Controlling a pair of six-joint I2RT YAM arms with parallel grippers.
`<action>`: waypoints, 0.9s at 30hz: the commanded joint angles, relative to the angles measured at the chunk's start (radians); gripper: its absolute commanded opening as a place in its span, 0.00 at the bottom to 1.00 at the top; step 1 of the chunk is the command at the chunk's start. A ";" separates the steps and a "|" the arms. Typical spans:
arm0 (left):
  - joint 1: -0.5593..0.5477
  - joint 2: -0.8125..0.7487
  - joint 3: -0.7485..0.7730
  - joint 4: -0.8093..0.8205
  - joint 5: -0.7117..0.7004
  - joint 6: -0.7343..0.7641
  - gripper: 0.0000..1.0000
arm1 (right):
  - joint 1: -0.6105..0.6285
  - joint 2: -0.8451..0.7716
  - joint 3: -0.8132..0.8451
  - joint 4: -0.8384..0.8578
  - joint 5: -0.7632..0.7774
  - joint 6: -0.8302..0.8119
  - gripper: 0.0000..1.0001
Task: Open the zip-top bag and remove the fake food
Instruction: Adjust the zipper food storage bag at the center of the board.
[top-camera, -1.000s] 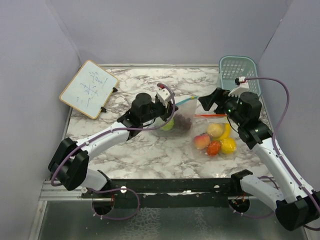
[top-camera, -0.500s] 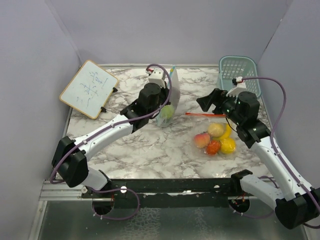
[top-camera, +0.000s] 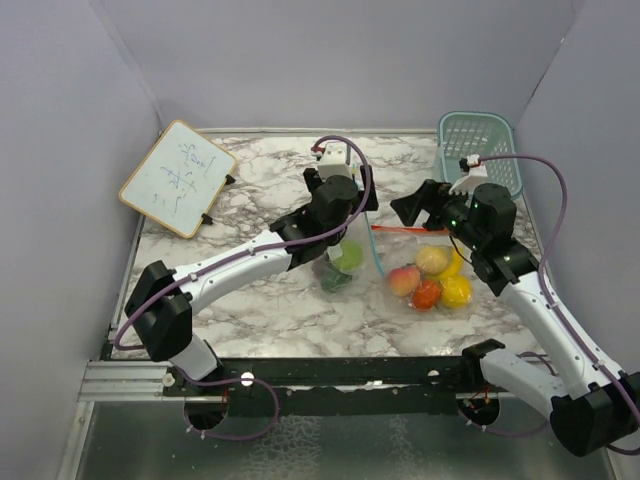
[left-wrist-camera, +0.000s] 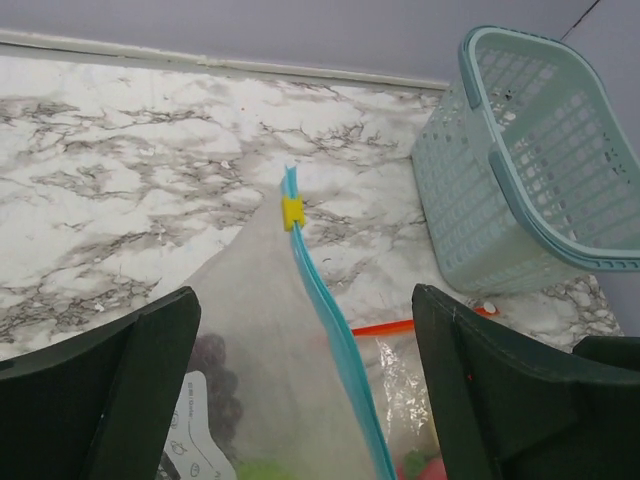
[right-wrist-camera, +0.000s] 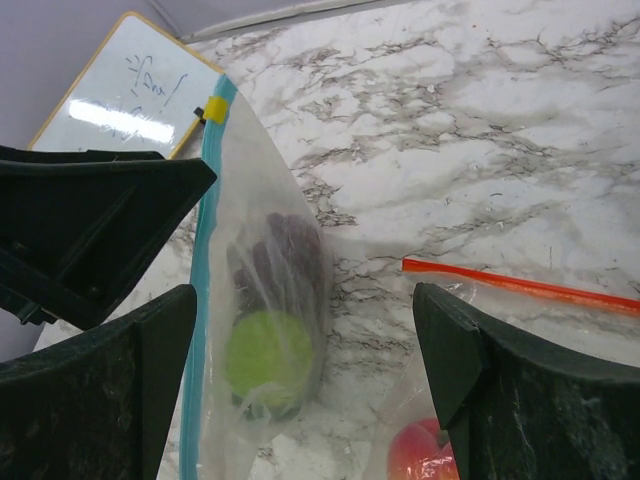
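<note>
Fruit not yet out: the blue-zipped bag stands on edge left of the teal basket, with a green ball and purple grapes inside. Its yellow slider sits at the track's upper end; whether the seal is parted cannot be told. The left gripper straddles the bag, jaws wide apart and clamping nothing. The right gripper, nearer the basket, also gapes empty. In front of the basket a red-zipped bag holds peach, tomato, lemon and banana. Both bags apparently remain to be emptied.
</note>
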 joint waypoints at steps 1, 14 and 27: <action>0.006 -0.037 -0.022 0.049 -0.004 0.063 0.94 | 0.003 0.017 -0.007 0.040 -0.031 -0.027 0.89; 0.331 -0.262 -0.321 0.081 0.227 0.016 0.80 | 0.024 0.268 0.072 0.183 -0.191 -0.023 0.84; 0.444 -0.254 -0.496 0.257 0.403 0.040 0.99 | 0.197 0.351 0.180 0.158 0.040 -0.098 0.87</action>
